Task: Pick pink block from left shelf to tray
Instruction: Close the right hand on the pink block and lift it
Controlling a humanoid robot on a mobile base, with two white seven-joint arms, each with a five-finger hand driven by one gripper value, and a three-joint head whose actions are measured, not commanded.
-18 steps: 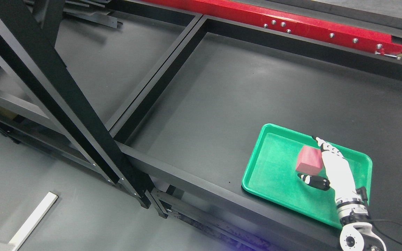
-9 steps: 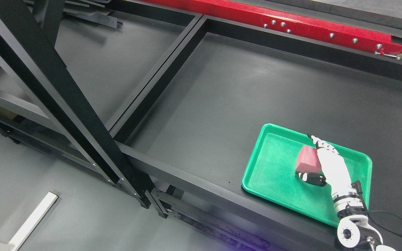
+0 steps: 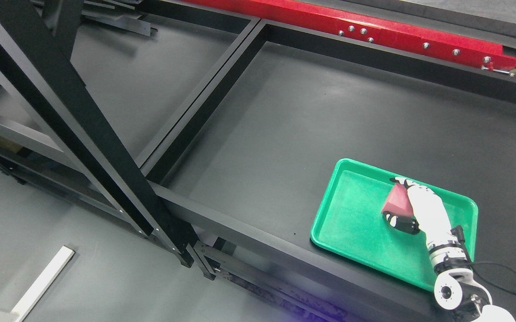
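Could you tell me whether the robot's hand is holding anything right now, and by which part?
The right hand holds the pink block over the green tray, fingers across its far side and thumb under its near edge.

Surface: dark grey shelf deck point(image 3: 311, 116), framed by black rails | Resting on it: green tray point(image 3: 351, 223), placed near the front rail, lower right

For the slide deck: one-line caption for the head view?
Right hand holds the pink block over the green tray on the black table.
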